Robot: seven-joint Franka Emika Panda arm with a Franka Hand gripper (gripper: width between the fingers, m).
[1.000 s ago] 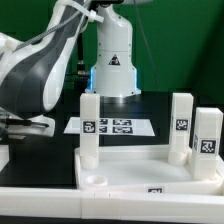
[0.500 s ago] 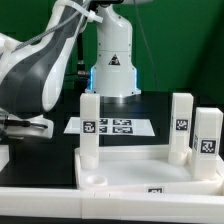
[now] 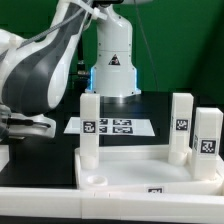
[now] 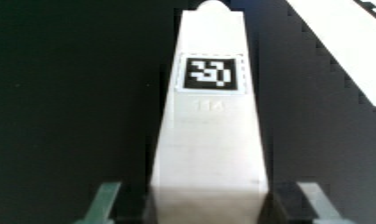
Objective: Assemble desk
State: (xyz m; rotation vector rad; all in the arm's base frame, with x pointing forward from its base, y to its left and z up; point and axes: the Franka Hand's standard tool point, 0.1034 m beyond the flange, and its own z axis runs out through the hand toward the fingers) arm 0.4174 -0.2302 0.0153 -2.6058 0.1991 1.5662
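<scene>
The tabletop (image 3: 150, 170) lies socket-side up with three legs (image 3: 88, 128) standing at its corners; the gripper (image 4: 206, 200), fingers (image 4: 108, 205) closed, grips a fourth tagged leg (image 4: 210, 120).

Exterior view: three white legs are seen upright on the tabletop (image 3: 150, 172), one (image 3: 88, 127) at the view's left and two (image 3: 181, 125) (image 3: 206, 137) close together at the right. Between the left leg and the right pair, a wide open gap is left above the slab. Behind that gap, the marker board (image 3: 112, 126) lies flat and the robot base (image 3: 112, 60) stands upright. Wrist view: a tagged leg (image 4: 210, 120) is seen between the gripper (image 4: 210, 205) fingers (image 4: 107, 203), with dark table at either side.
</scene>
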